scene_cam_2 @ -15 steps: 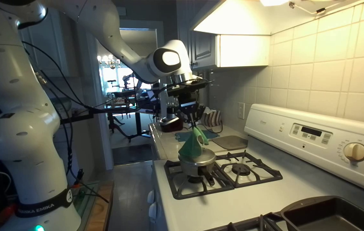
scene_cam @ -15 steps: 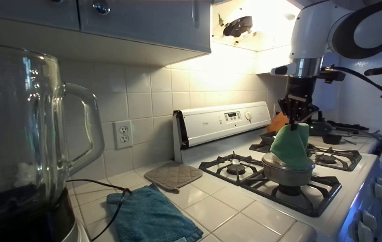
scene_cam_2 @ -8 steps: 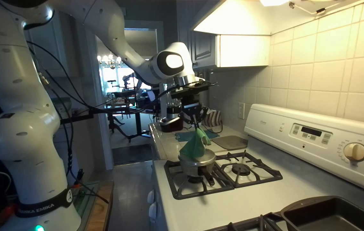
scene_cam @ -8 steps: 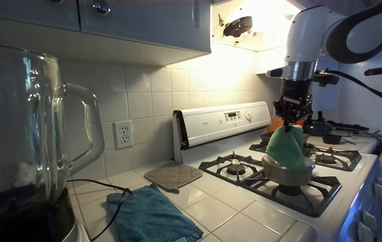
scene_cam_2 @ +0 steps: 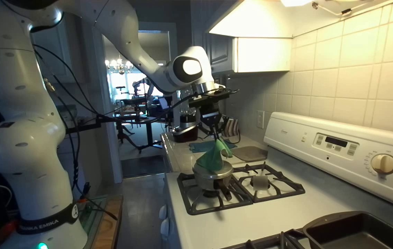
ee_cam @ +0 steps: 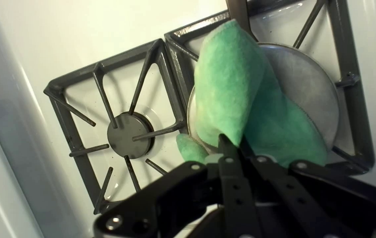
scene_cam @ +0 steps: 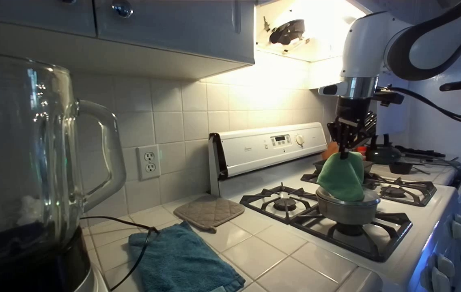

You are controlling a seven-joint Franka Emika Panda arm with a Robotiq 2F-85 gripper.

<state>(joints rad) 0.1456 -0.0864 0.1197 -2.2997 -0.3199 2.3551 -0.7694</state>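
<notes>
My gripper point(ee_cam: 236, 143) is shut on a green cloth point(ee_cam: 229, 76), pinching a fold of it between the black fingertips. From there the cloth hangs in a cone over a lidded metal pot point(scene_cam: 348, 210), and its lower edge appears to rest on the lid point(ee_cam: 310, 86). Both exterior views show the gripper point(scene_cam_2: 216, 138) pointing down above that pot. The pot sits on a front burner grate, its dark handle point(scene_cam_2: 223, 190) sticking out. Part of the lid is hidden under the cloth.
Beside the pot is a bare burner point(ee_cam: 130, 135). A dark baking pan point(scene_cam_2: 362, 231) stands on the stove's far grate. On the tiled counter lie a grey pot holder point(scene_cam: 209, 211) and a blue towel point(scene_cam: 182, 259), near a glass blender point(scene_cam: 23, 154). The control panel point(scene_cam: 271, 146) rises behind.
My gripper has shifted sideways with the cloth, leftward in one exterior view and rightward in the other. The cloth's lower edge has moved along over the lid; the pot has stayed put.
</notes>
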